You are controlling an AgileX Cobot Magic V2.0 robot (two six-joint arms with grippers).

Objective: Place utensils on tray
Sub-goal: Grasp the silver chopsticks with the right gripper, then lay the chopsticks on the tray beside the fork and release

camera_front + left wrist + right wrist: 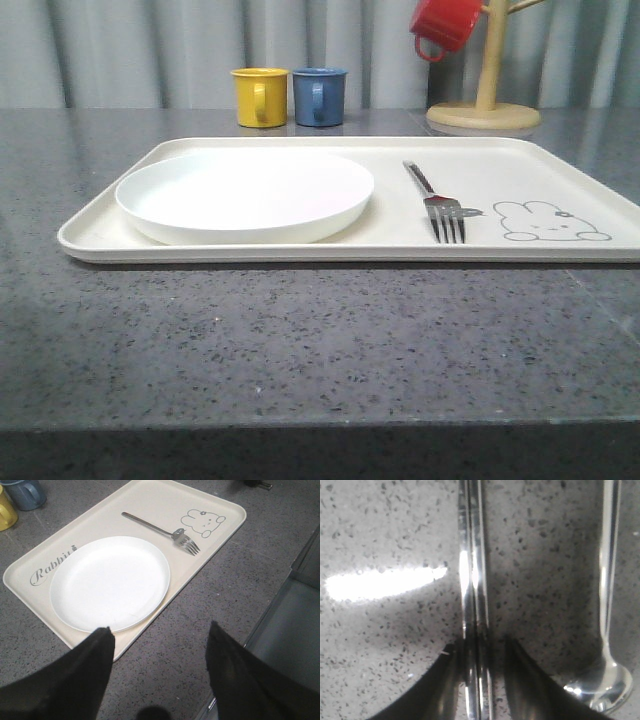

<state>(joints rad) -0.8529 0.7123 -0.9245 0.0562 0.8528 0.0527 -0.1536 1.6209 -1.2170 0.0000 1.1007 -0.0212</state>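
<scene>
The cream tray [560,170] with the rabbit drawing lies mid-table and carries the white plate [245,190] on its left half. The silver fork [435,195] lies right of the plate, tines toward me. In the left wrist view my left gripper [160,628] hangs open and empty above bare counter just off the corner of the tray [150,500], near the plate [107,582]; the fork [160,530] lies beyond. My right gripper [482,644] is low over the counter. It straddles the pair of metal chopsticks [472,555], with a thin gap at one finger. The spoon [607,580] lies beside them.
A yellow mug [260,96] and a blue mug [320,96] stand behind the tray. A red mug [447,22] hangs on the wooden mug tree [485,110] at the back right. The table's edge [280,605] runs close by my left gripper.
</scene>
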